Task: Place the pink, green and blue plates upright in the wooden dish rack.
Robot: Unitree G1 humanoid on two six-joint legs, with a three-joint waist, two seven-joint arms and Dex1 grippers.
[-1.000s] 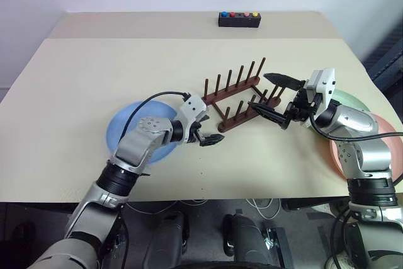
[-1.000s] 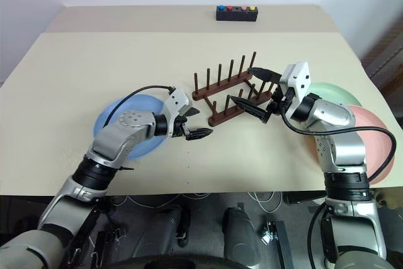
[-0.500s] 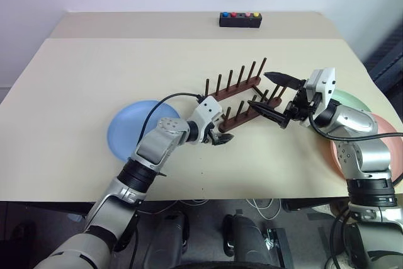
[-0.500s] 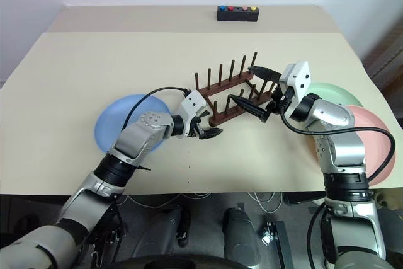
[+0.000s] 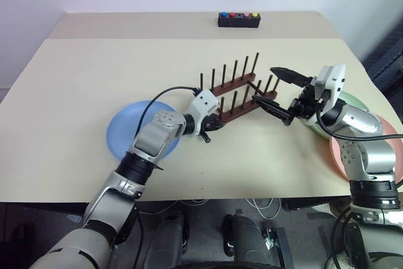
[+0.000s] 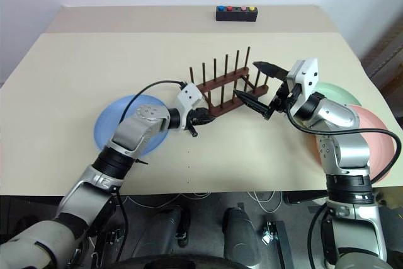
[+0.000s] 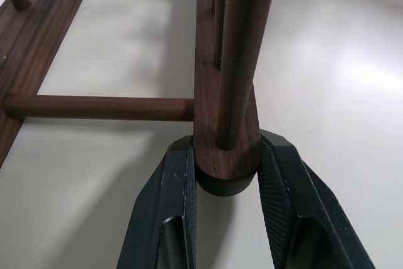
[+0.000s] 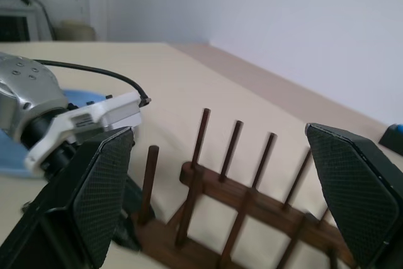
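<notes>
The left tool is pinching the near left end of the wooden dish rack, its 2 black fingers pressing either side of the rounded tip of the front base rail, just under the first upright peg. The rack is sitting on the beige bench near its middle, running diagonally from that gripped end up and away toward the right, with 2 rows of thin pegs standing upright and no plate in it.

The right tool is hanging over the rack's far right end, spread wide, with 1 finger above the pegs and the other beside the rail; whether it is touching the wood cannot be told.

The blue plate is lying flat on the bench behind the left forearm, well left of the rack. The green plate and the pink plate are lying at the bench's right edge, partly hidden by the right arm, the green one farther back.
</notes>
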